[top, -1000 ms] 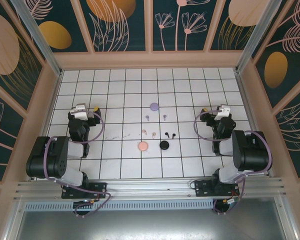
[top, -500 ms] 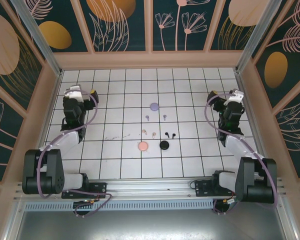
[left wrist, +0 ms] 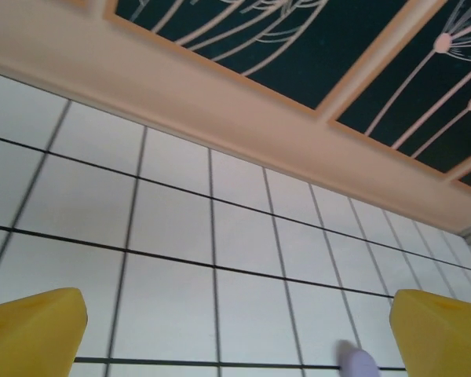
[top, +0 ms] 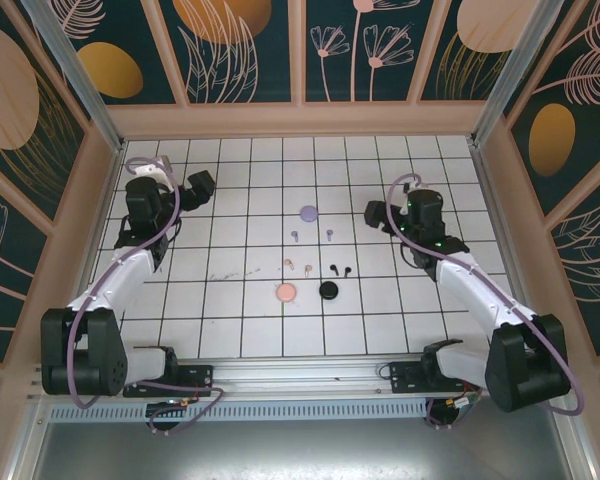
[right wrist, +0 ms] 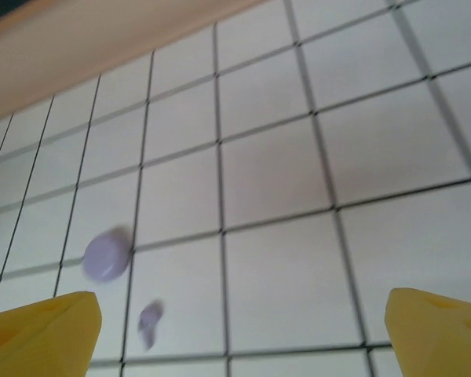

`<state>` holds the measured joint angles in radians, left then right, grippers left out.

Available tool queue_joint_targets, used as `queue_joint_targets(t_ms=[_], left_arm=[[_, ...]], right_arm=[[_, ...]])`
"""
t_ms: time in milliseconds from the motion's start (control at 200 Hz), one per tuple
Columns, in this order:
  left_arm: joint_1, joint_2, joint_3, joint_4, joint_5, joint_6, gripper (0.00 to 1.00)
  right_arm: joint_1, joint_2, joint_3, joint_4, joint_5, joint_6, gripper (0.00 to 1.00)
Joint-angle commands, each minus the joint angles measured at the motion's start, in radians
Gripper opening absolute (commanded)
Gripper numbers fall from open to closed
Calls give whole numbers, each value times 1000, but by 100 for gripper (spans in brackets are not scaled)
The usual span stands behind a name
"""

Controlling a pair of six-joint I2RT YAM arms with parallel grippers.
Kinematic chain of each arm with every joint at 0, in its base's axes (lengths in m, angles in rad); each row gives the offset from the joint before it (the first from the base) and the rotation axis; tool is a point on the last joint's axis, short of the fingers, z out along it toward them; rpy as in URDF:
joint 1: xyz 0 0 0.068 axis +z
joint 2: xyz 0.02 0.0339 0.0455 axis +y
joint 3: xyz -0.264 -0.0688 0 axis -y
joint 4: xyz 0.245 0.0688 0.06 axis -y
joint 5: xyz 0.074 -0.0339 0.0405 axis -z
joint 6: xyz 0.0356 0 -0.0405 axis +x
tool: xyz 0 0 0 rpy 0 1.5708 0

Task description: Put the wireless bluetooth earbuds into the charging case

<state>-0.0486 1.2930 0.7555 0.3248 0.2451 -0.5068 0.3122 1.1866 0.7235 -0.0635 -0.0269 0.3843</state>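
Overhead, the white tiled tabletop (top: pixel 230 320) carries the lilac case (top: pixel 308 212) near its middle. All six earbuds lie loose on the tiles on the arms' side of the lilac case. The lilac pair (top: pixel 294 236) is just beside it, one bud to each side. The pink pair (top: pixel 288 264) lies farther from it, with the black pair (top: pixel 333 268) alongside, toward the right arm's side. The pink case (top: pixel 286 293) and black case (top: pixel 328 290) sit farther still from the lilac case, side by side but not touching. The left arm (top: pixel 110 275) holds the left jaws well to the left of the lilac case. The right arm (top: pixel 480 290) holds the right jaws nearer, on its right. From this height their width cannot be told.

Next, in the left wrist view, the left jaws stand wide apart. Their yellow fingertips (left wrist: pixel 31 326) fill the lower corners with bare tile between. A blurred lilac shape (left wrist: pixel 357 363) sits at the bottom edge; whether it is a case or an earbud cannot be told.

Lastly, in the right wrist view, the right jaws also stand wide apart, with yellow fingertips (right wrist: pixel 39 334) in both lower corners and only tile and one lilac earbud between. Ahead lies the lilac case (right wrist: pixel 106 255), blurred, and just beside it, nearer the camera, that bud of the lilac pair (right wrist: pixel 149 322).
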Motion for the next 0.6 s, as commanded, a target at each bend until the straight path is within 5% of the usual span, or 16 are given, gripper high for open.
queue_joint_targets(t_ms=[0,295,596], left_arm=[[-47,-16,2,-36,18,-70,99],[-117,16,-4,-121,-67,-166,99],[-122,22,30,-283,-128,-213,99]], right_arm=[[97,-30,35,-163,5,89,92],[400,-21,35,-330,161,287,89],[515,76,154,-497,194,311,87]])
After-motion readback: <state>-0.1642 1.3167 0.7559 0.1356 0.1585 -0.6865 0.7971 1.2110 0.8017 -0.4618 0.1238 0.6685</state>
